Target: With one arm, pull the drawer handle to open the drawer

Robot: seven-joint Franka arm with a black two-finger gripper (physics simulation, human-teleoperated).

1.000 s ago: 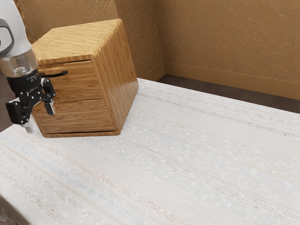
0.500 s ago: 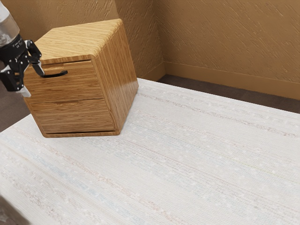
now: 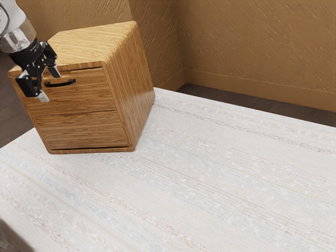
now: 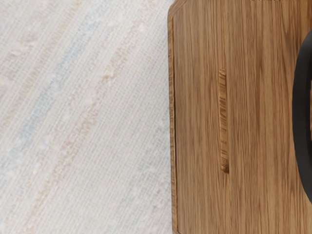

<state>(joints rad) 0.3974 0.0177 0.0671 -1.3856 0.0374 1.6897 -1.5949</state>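
A wooden cabinet [image 3: 113, 58] with two drawers stands at the table's far left in the exterior view. Its top drawer [image 3: 84, 94] carries a black handle [image 3: 62, 82] and sits flush with the cabinet front. My black gripper [image 3: 48, 84] is open in front of that drawer, level with the handle, its fingers [image 3: 54, 67] standing above and below the handle's left end without pressing on it. In the wrist view the drawer fronts [image 4: 243, 146] lie close under the hand, with the black handle [image 4: 303, 122] as a dark curve at the edge.
The pale woven table top [image 3: 210, 178] stretches wide toward the exterior view's right. Tan walls [image 3: 252, 37] stand behind the cabinet. The lower drawer [image 3: 84, 128] sits below the gripper, with a thin wooden strip [image 4: 223, 119] on its front.
My gripper rose from in front of the lower drawer to the top drawer's level, then moved toward the exterior view's right, up to the handle's left end. The cabinet and drawers have not moved.
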